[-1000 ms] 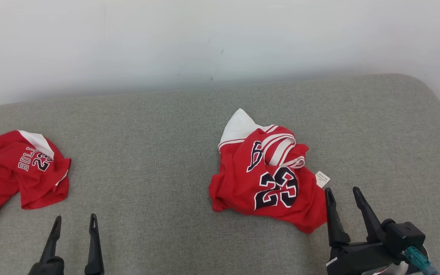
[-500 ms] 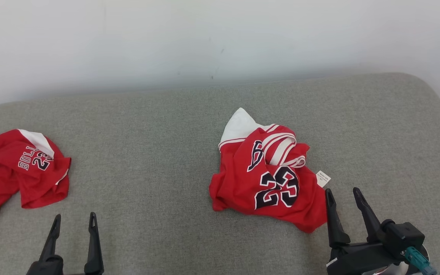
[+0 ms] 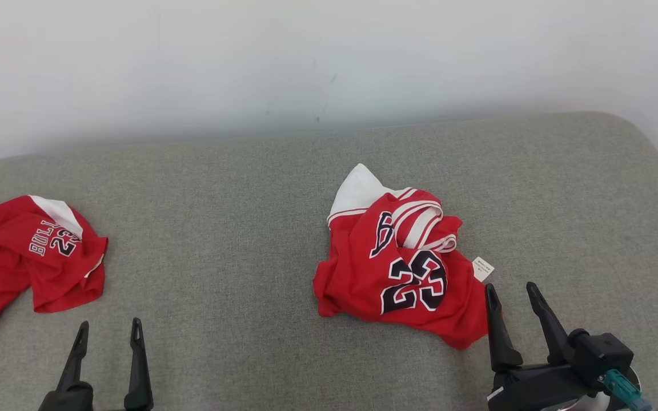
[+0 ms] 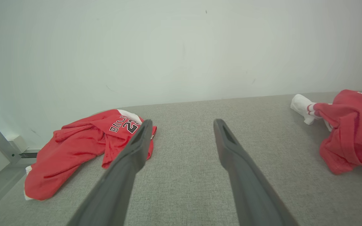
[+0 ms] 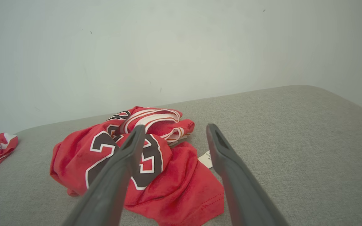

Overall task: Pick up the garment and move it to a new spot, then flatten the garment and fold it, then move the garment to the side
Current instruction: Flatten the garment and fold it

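A crumpled red garment (image 3: 397, 274), a jersey with a black "23" and white trim, lies right of centre on the grey padded table (image 3: 220, 228). Its white tag (image 3: 482, 268) sticks out at its right side. My right gripper (image 3: 509, 287) stands open just right of the garment's near corner, holding nothing. In the right wrist view the garment (image 5: 74, 157) lies ahead and left of the open right gripper (image 5: 175, 126). Near the table's front left, my left gripper (image 3: 109, 323) is open and empty. In its wrist view the left gripper (image 4: 183, 121) points at bare table, with the garment (image 4: 350, 131) at far right.
A second red jersey (image 3: 26, 257) lies bunched at the table's left edge, also seen from the left wrist (image 4: 80, 147). A pale wall (image 3: 329, 57) rises behind the table. The table's rounded right corner (image 3: 649, 142) drops off to the floor.
The head picture has shifted a few pixels. Neither garment nor either gripper has visibly moved.
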`<state>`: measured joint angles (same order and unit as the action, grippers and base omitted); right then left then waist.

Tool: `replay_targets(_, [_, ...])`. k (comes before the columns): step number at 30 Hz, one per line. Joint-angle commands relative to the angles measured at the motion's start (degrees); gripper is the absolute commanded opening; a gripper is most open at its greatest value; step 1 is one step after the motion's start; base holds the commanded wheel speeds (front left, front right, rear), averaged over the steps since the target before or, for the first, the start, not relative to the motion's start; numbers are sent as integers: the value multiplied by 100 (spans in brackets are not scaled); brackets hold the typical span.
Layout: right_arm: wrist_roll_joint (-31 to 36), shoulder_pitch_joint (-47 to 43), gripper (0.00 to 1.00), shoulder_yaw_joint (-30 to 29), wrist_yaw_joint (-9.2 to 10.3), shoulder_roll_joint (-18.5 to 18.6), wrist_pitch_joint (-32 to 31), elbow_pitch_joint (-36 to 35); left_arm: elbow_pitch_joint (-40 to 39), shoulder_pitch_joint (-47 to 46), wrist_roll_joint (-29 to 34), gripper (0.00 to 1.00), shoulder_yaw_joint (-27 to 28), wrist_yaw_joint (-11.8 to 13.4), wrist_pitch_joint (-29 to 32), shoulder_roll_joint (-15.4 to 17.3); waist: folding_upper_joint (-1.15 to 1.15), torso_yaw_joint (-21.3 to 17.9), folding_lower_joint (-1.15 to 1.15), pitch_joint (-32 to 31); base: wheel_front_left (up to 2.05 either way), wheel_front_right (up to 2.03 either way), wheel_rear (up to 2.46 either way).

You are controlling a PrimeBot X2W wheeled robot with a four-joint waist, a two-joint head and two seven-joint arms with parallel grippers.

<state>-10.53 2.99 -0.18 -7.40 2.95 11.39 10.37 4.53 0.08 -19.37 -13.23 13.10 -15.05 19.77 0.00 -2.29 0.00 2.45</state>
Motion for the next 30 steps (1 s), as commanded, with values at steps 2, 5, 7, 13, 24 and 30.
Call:
replay_targets(2, [18, -54, 100, 4, -18, -12, -4, 7, 2, 46, -21, 100, -16, 7, -11, 23, 0, 1, 0, 1, 0, 0, 0])
replay_targets(5, [19, -60, 100, 5, -18, -12, -13, -6, 13, 38, -38, 100, -16, 9, -12, 28, 0, 1, 0, -1, 0, 0, 0])
replay_targets(7, [16, -66, 100, 6, -18, -12, -17, -13, 17, 36, -52, 100, -18, 10, -12, 28, 0, 0, 0, -2, 0, 0, 0])
replay_targets(13, [16, -62, 100, -3, -18, -12, -17, -30, -1, 21, -73, 100, -20, 12, -12, 34, 0, -1, 0, 22, 0, 0, 0])
replay_targets(24, [-6, 33, 100, 29, -18, -12, -2, -61, -23, -159, -86, 100, -58, -49, -15, -45, 0, -67, 0, 165, 0, 0, 0])
replay_targets(30, [-62, 155, 100, 80, -18, -12, 36, -24, 302, -620, -129, 100, -380, -407, -13, -206, 0, -294, 0, 379, 0, 0, 0])
